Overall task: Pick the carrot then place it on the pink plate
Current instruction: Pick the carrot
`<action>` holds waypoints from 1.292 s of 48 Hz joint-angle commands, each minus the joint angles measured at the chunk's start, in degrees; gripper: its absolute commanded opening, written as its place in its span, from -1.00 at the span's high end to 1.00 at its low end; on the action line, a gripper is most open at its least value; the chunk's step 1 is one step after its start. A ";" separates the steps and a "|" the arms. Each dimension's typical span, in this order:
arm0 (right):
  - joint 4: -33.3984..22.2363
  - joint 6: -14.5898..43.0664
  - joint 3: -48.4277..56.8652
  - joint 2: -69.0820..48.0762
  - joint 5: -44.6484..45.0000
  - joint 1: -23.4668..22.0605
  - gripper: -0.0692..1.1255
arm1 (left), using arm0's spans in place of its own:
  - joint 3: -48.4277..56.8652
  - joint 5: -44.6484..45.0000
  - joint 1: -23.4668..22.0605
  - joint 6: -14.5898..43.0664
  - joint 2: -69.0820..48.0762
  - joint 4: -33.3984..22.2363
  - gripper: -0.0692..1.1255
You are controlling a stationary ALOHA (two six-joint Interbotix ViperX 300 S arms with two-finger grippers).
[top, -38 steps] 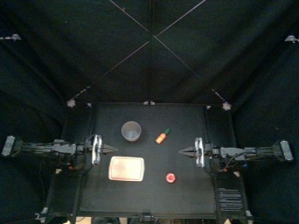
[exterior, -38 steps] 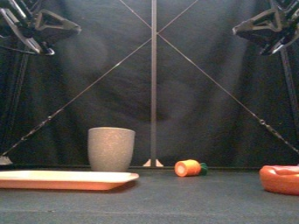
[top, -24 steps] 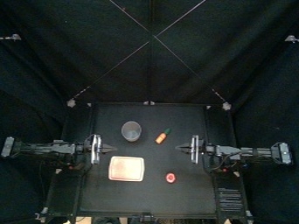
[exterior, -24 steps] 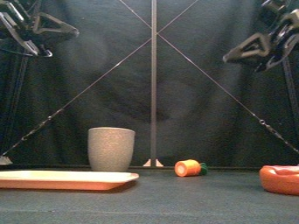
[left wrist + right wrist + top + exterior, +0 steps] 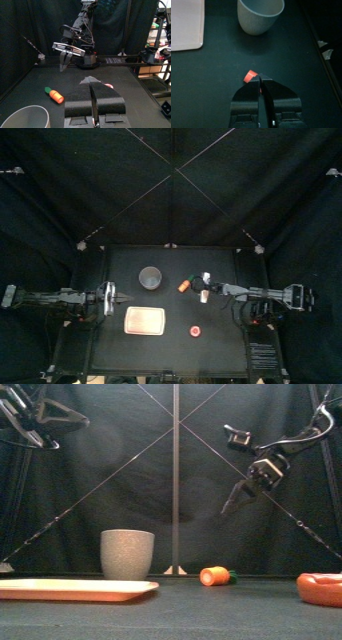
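Status: carrot (image 5: 186,284) lies loose on the counter (image 5: 227,343), near the middle and toward the back, with its green end pointing away from the grey cup (image 5: 151,277). Not picked yet. 0 of 2 steps done: grasp and placement both remain.

Right gripper (image 5: 235,501) hangs in the air above the carrot, well clear of the counter in the front view. In the right wrist view its jaws sit pressed together with only a thin line between them and nothing held, and the carrot's orange end shows just past the tips. Judgement: the jaws need to spread before any descent, then close across the carrot's body.

Left gripper (image 5: 90,81) rests at the left side of the counter, near the back left corner of the pink tray (image 5: 144,321). Its jaws are closed too, and empty.

Pink tray is bare, flat on the counter, front-left of the carrot and apart from it.

Surroundings:
- Grey cup stands upright just beside the carrot, on its left and slightly behind. It is the closest obstacle. Judgement: a wide jaw spread or a sideways approach could nudge it.
- Red toy (image 5: 195,332) sits toward the front, to the right of the tray and apart from the carrot.
- Judgement: the route from carrot to tray looks open, passing in front of the cup and behind the red toy.
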 commanded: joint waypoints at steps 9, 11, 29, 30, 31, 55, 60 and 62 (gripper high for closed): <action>1.85 0.09 -5.89 9.05 6.24 -2.29 -0.55 | -0.97 -0.18 0.09 0.00 0.18 0.18 0.94; 1.93 0.18 -6.42 9.84 6.94 -2.55 -0.70 | -0.88 -0.26 0.00 0.00 0.09 0.18 0.94; 2.20 0.09 -8.61 14.68 7.91 -2.46 -0.84 | -0.88 0.09 0.09 0.00 0.09 0.18 0.94; 2.20 0.09 -8.70 15.12 8.00 -2.46 -0.84 | -0.88 0.09 0.00 0.09 0.09 0.26 0.94; 2.20 0.09 -8.79 15.56 8.00 -2.46 -0.84 | -0.88 0.09 0.00 0.09 0.09 0.26 0.94; 2.20 -0.18 -13.54 22.76 9.76 -2.72 -0.84 | -0.88 0.44 0.09 0.09 0.09 0.18 0.94; 2.11 -0.18 -13.62 24.17 10.81 -2.72 -0.84 | -0.88 0.53 0.09 0.09 0.09 0.18 0.94; 2.20 -0.18 -13.62 24.61 11.25 -2.81 -0.83 | -0.88 0.53 0.09 0.09 0.09 0.18 0.94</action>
